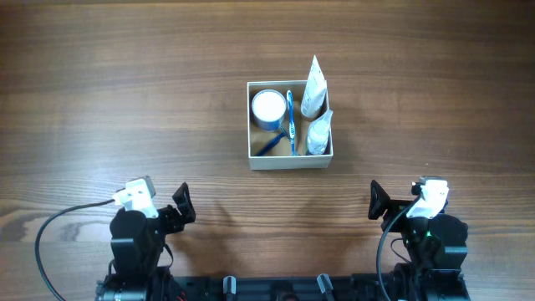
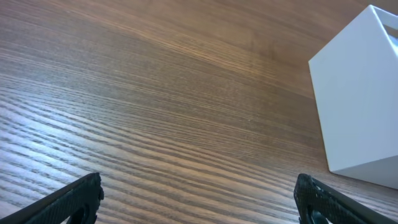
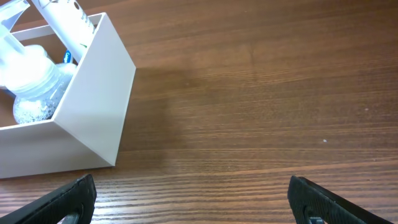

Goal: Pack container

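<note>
Left tool [image 1: 182,203], right tool [image 1: 376,201] spread, off container [image 1: 288,162].

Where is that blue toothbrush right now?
In the overhead view, the toothbrush lies in the middle of the box, between the jar on its left and the tube and bottle on its right.

Brown wood-grain table [image 1: 125,84], w/ one white-walled container [image 1: 288,161] resting flat on it, approx ctr
</note>
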Robot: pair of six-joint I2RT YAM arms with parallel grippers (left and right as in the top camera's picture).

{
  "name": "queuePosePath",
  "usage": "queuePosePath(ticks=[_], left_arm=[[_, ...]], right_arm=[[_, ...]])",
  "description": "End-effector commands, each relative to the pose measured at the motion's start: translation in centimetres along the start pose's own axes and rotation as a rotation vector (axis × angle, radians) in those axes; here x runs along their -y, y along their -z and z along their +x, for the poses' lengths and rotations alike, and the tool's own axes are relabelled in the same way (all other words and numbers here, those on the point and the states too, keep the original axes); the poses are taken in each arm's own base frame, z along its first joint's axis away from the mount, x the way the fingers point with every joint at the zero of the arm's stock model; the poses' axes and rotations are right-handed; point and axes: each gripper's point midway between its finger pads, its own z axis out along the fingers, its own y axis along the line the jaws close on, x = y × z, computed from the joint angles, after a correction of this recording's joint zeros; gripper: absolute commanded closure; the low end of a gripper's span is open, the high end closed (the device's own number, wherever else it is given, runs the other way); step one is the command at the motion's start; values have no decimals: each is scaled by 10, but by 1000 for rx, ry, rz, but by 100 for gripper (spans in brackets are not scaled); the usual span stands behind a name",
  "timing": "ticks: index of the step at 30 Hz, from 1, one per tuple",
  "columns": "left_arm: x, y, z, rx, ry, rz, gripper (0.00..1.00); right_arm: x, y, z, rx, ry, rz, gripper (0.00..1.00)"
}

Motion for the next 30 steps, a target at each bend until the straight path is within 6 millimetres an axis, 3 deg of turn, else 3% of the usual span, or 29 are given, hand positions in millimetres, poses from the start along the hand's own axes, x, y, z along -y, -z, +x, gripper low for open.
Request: queuePosePath(ticks=[1,6,30], left_arm=[[4,2,-1,29,11,32,0],[8,7,-10,85,0,46,0],[13,7,-8,75,-14,68,0]], right_arm=[[-3,0,-1,8,-10,-19,0],[-3,0,-1,8,-10,-19,1],[-3,0,-1,8,-10,-19,0]])
